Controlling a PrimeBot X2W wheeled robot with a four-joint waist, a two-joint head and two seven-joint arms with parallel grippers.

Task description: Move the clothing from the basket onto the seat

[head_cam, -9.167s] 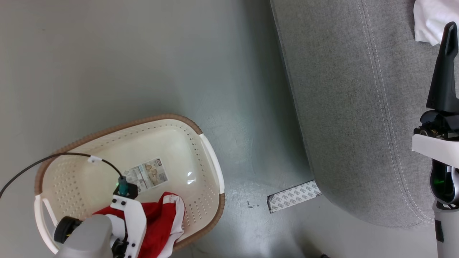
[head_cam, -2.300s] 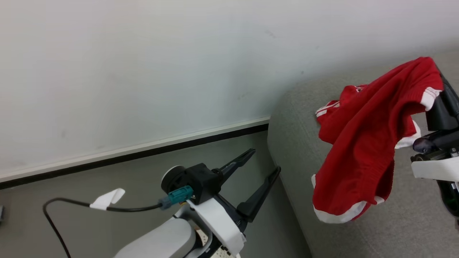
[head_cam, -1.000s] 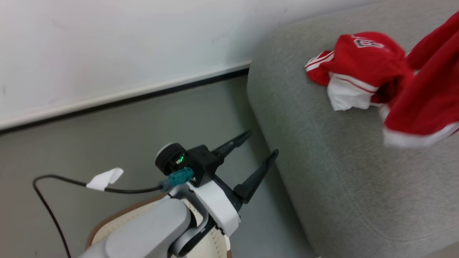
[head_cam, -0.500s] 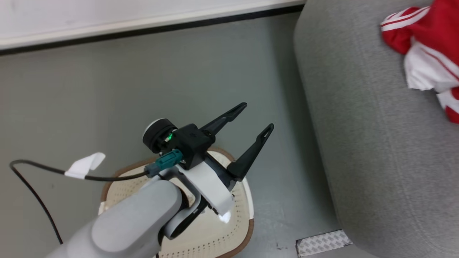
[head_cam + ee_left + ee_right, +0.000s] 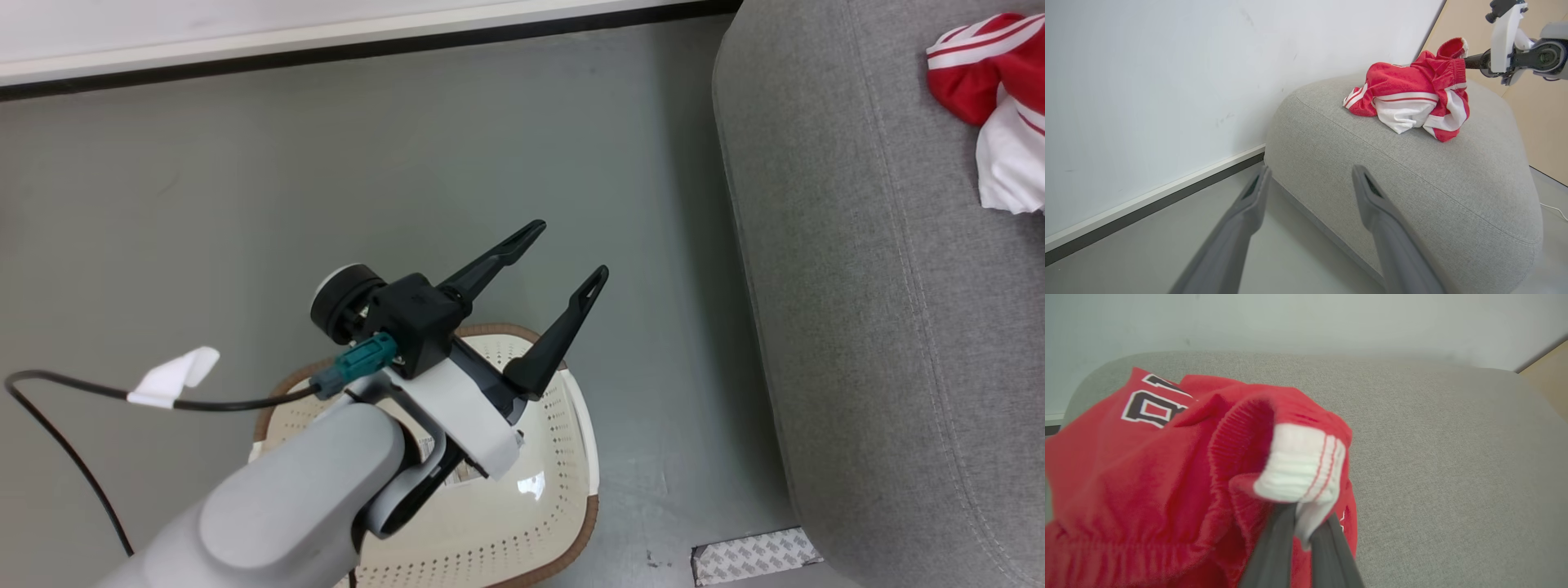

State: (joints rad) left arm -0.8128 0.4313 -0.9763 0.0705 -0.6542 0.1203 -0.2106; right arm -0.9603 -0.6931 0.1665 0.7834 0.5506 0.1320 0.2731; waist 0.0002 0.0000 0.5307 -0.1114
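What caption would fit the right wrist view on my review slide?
The right gripper shut on a white cuff of the clothing, the grey seat behind it.

Prob. a home-style living rm set up in a test space: plain white wall (image 5: 1147, 81) w/ dark skirting (image 5: 1147, 202), smooth grey floor (image 5: 245, 180), big grey fabric sofa (image 5: 882, 327), laundry basket (image 5: 563, 457) on floor, printed tape strip (image 5: 755, 555) at sofa's base.

The pale grey forearm (image 5: 294, 506) is hiding much of the oval cream-white perforated basket (image 5: 563, 457); the red-and-white sports clothing (image 5: 963, 82) is running off the head view's edge.
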